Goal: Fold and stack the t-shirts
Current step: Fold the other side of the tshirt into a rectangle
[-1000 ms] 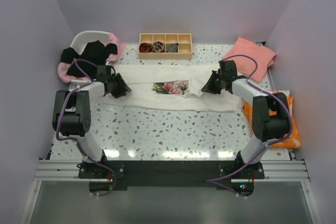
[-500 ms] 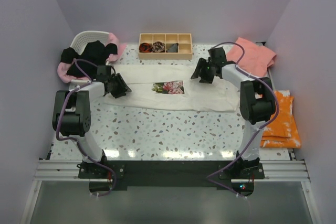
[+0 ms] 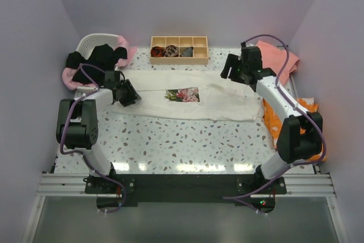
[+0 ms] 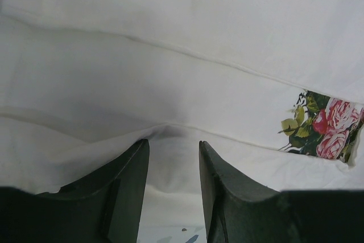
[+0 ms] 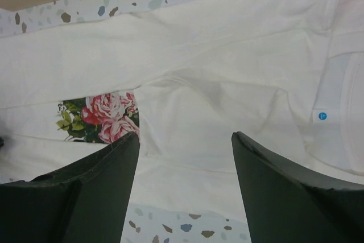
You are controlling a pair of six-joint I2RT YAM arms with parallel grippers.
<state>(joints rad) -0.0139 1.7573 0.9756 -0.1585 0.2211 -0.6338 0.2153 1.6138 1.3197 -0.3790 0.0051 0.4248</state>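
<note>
- The speckled surface (image 3: 170, 140) is bare along its 6 o'clock edge.
- The white tee (image 3: 170, 109) lies flat across the middle as a long folded band from 9 to 3 o'clock, with its rose print (image 3: 185, 94) facing up at the centre.
- An orange cloth (image 3: 310, 105) sits at 3 o'clock, partly hidden by the right arm.
- The left claw (image 4: 173, 142) is low at the band's 9 o'clock end, its fingers partly apart, with the cloth creasing just past the tips.
- The right claw (image 3: 230, 68) hangs over the band's 2 o'clock corner, spread wide and holding nothing.
- A salmon tee (image 3: 270, 55) lies folded at 2 o'clock.
- A basket (image 3: 94, 38) at 10 o'clock holds a black tee (image 3: 99, 56) and a pink tee (image 3: 124, 44).
- A wooden tray (image 3: 179, 58) at 12 o'clock holds rolled bundles (image 3: 170, 50).
</note>
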